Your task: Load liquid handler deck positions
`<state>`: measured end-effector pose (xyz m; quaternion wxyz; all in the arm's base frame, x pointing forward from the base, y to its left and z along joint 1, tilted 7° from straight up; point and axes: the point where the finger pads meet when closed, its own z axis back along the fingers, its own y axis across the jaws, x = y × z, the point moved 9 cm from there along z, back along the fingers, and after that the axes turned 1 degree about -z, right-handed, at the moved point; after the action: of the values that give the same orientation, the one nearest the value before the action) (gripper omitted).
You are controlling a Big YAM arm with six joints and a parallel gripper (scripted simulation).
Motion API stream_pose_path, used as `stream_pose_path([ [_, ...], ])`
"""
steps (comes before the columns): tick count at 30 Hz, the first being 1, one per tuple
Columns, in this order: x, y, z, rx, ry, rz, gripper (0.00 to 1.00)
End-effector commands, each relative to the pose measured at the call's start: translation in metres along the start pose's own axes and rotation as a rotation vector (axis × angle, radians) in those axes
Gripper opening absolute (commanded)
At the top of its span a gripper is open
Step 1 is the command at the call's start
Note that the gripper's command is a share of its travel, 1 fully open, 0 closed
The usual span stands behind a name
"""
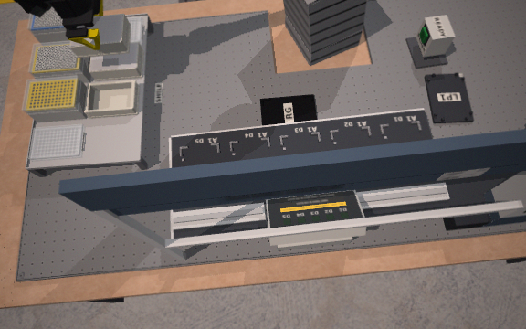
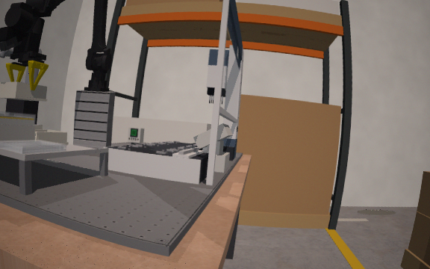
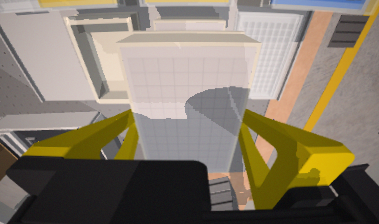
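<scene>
My gripper (image 1: 85,37) is shut on a sealed deep-well block (image 1: 113,34) and holds it above the back of the SHELF (image 1: 85,91). In the wrist view the yellow fingers clamp the block's (image 3: 187,95) two long sides. In the side view the block (image 2: 22,90) hangs clear of the labware below it. Its label is not readable. A second sealed block (image 1: 117,65) sits on the shelf beneath. A clear lidded plate (image 1: 56,142) lies at the shelf's near end. Deck positions D5 (image 1: 199,148) and D2 (image 1: 359,130) are empty, and so is lid park LP1 (image 1: 448,97).
An open reservoir (image 1: 111,97) sits on the shelf beside a yellow tip rack (image 1: 53,94) and a grey one (image 1: 57,58). The regrip nest RG (image 1: 288,111) is empty. The blue gantry beam (image 1: 290,169) spans the deck's front. The READY key (image 1: 436,34) stands at the back right.
</scene>
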<state>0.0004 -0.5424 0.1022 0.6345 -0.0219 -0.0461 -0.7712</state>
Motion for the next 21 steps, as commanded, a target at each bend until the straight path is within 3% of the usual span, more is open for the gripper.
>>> stream_pose_path([
  [1, 0.024, 0.005, 0.051, 0.019, -0.103, 0.011, 0.0],
  [21, 0.022, 0.002, 0.079, 0.019, -0.105, 0.006, 0.0],
])
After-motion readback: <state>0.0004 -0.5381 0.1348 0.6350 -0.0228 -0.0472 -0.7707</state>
